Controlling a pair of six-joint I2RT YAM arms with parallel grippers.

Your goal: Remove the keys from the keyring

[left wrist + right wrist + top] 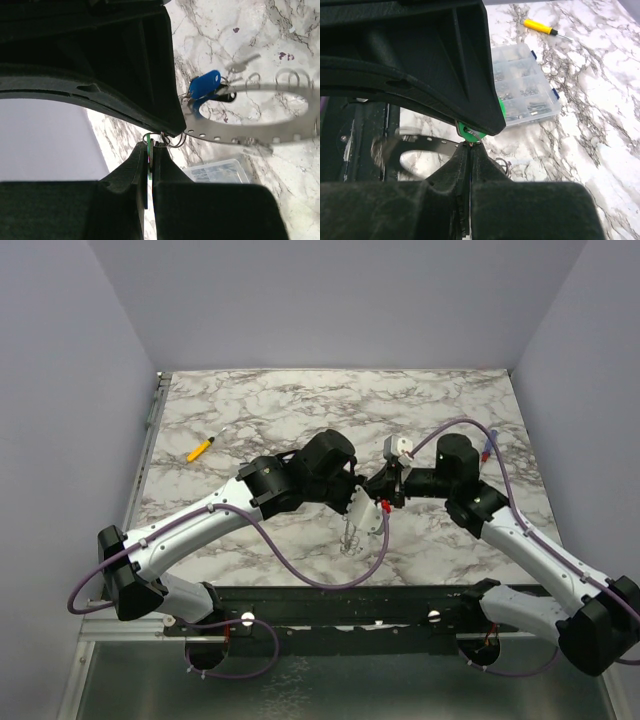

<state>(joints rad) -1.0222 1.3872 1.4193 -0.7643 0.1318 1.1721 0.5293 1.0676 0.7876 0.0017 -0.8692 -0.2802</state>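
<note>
My two grippers meet above the table's middle. My left gripper [362, 504] [150, 148] is shut on the green-headed key [149, 154], which shows edge-on between its fingers. The key's green head [468, 131] also shows in the right wrist view with a small wire loop through it. My right gripper [386, 502] [471, 146] is shut at the rim of the keyring [250, 134], a large flat grey ring with small holes, held off the table [352, 537] [420, 144]. A blue-headed key [205, 84] and a silver key [241, 64] hang on the keyring.
A clear compartment box [525, 90] [220, 171] of small parts lies on the marble table under the left arm. A yellow screwdriver [202, 448] [540, 26] lies at the far left. Small wire rings hang from the keyring.
</note>
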